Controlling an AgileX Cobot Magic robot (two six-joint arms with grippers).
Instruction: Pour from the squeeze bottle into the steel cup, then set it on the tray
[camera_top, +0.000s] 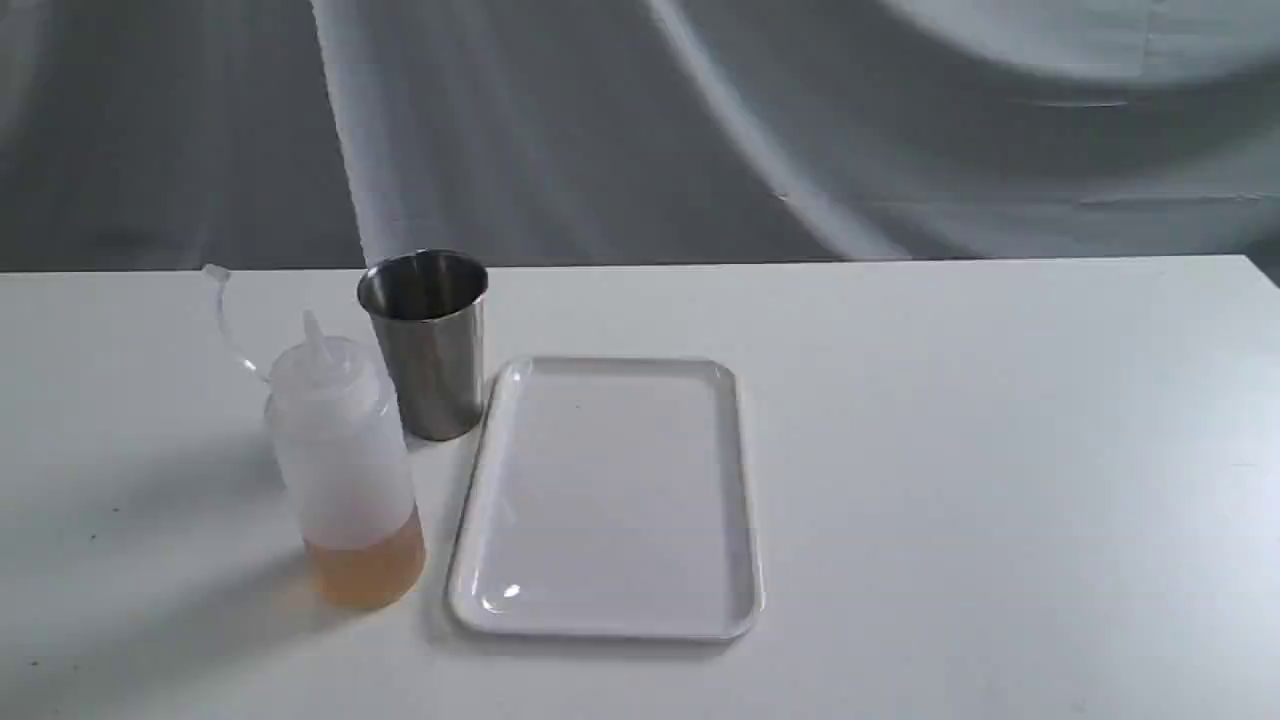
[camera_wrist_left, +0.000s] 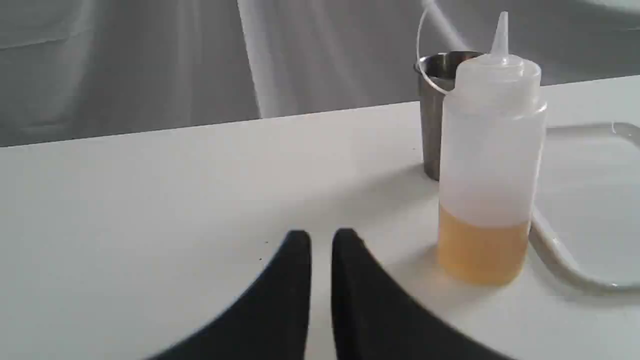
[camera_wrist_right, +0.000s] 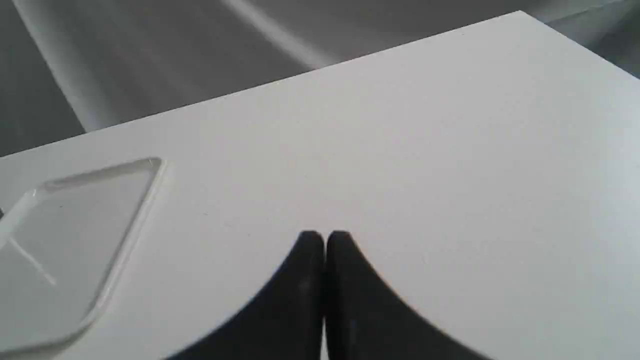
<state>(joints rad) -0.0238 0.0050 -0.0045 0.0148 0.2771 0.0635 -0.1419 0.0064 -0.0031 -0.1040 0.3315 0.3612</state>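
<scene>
Nothing looks done yet: the bottle (camera_top: 345, 460) stands upright at the near left, the cup (camera_top: 430, 350) just behind it, the tray (camera_top: 610, 500) beside them holds nothing, and the left gripper (camera_wrist_left: 321, 240) and right gripper (camera_wrist_right: 325, 240) are closed, empty.

White tabletop (camera_top: 1000, 450), smooth and matte, grey draped cloth backdrop (camera_top: 600, 120) behind its far edge
</scene>
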